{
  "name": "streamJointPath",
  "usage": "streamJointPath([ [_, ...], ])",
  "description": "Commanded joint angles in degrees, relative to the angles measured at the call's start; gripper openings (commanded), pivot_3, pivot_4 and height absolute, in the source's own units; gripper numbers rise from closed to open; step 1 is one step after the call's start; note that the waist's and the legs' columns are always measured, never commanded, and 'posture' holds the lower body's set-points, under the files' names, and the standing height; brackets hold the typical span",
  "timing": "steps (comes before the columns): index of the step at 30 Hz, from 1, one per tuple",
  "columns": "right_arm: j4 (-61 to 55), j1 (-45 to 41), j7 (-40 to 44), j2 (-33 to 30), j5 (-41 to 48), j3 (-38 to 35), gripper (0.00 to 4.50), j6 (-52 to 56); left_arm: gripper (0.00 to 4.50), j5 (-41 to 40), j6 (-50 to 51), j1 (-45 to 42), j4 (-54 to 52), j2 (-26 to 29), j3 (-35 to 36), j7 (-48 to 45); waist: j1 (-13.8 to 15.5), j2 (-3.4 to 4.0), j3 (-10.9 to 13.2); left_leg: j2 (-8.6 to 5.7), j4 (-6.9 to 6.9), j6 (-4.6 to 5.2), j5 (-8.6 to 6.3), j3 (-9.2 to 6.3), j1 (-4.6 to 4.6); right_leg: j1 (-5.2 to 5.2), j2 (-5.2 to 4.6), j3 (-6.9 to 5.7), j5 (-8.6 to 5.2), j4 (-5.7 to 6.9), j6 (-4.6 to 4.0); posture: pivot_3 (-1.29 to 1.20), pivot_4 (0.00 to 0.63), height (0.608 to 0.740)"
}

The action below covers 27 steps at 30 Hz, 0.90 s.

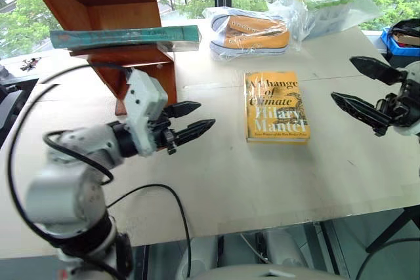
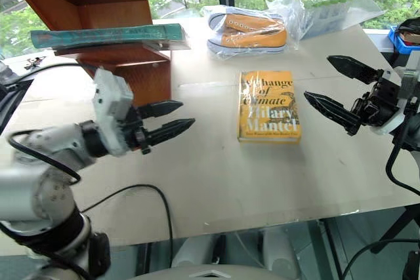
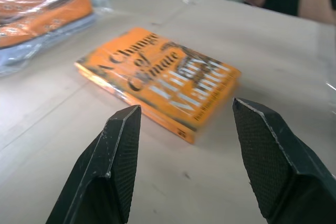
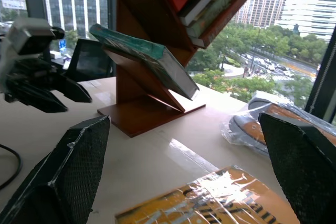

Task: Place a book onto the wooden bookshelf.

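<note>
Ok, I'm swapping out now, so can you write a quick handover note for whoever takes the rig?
Left gripper: open, empty, hovering over the table in front of the wooden bookshelf.
Right gripper: wide open, empty, held above the table's right side.
A book, teal and plastic-wrapped, lies flat on the bookshelf's middle board, one end jutting past it toward the bagged orange shoe.
The yellow book lies flat on the table between the grippers.
Done: nothing yet.
Left: pick up the yellow book and place it on the bookshelf.
</note>
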Motion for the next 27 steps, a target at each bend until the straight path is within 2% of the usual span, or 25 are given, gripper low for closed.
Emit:
streamJointPath([
  [1, -3.1, -0.2, -0.8, -1.1, 3.1, -2.5, 4.50, 1.0, 2.83, 0.3, -13.6, 2.9, 4.2, -0.5, -4.1, 3.4, 0.3, 0.02, 0.0, -0.01, 0.00, 0.00, 0.00, 0.00, 0.01, 0.00, -0.01, 0.00, 0.00, 0.00, 0.00, 0.00, 0.150, 0.740],
  [4, -4.2, -0.7, -3.0, -1.2, 4.3, -2.7, 4.50, 2.3, 2.83, 0.6, -22.6, 6.4, 9.7, 0.0, -5.4, 4.2, 0.4, 0.03, 0.0, -0.03, -0.03, 0.00, 0.00, 0.02, 0.01, 0.00, -0.02, 0.03, 0.00, -0.02, 0.00, 0.00, 0.150, 0.740],
  [6, -5.2, 0.8, -4.0, -1.5, 4.0, -3.2, 4.50, 3.1, 2.83, 0.4, -27.6, 9.5, 12.6, 2.4, -5.6, 2.7, 0.4, 0.03, 0.0, -0.03, -0.07, 0.00, 0.00, 0.02, -0.01, -0.03, -0.02, 0.03, 0.00, -0.05, 0.00, 0.00, 0.150, 0.740],
  [11, -6.5, 13.4, -3.2, -3.8, -0.2, -8.9, 4.50, 4.4, 2.83, -0.7, -36.1, 16.9, 18.4, 8.0, -4.5, -0.3, 1.3, 0.05, 0.0, -0.02, -0.26, 0.01, -0.01, 0.00, -0.07, -0.09, -0.04, -0.01, 0.00, -0.21, -0.01, 0.00, 0.150, 0.740],
  [19, -3.3, 34.3, 4.2, -6.1, -10.8, -19.8, 4.50, 2.5, 2.83, -5.5, -36.9, 25.4, 20.6, 12.7, -2.4, -1.2, 1.3, 0.20, -0.1, -0.03, -0.27, 0.05, -0.03, -0.03, -0.03, 0.05, -0.08, -0.04, 0.00, -0.38, 0.00, 0.00, 0.150, 0.740],
  [22, -1.0, 37.8, 5.5, -5.9, -13.8, -20.6, 4.50, 1.3, 2.83, -6.6, -37.3, 27.4, 21.1, 13.9, -2.6, -1.3, 1.0, 0.34, -0.2, 0.01, -0.30, 0.05, -0.03, 0.00, 0.03, 0.07, -0.05, 0.00, 0.00, -0.38, 0.00, 0.00, 0.150, 0.740],
  [27, 0.8, 40.0, 6.1, -4.6, -18.2, -17.9, 4.50, -1.8, 2.83, -8.9, -36.4, 27.9, 21.9, 15.3, -3.1, -1.2, 1.2, 0.50, -0.3, 0.03, -0.30, 0.05, -0.03, 0.01, 0.13, 0.20, -0.04, -0.02, 0.00, -0.37, 0.00, 0.00, 0.150, 0.740],
])
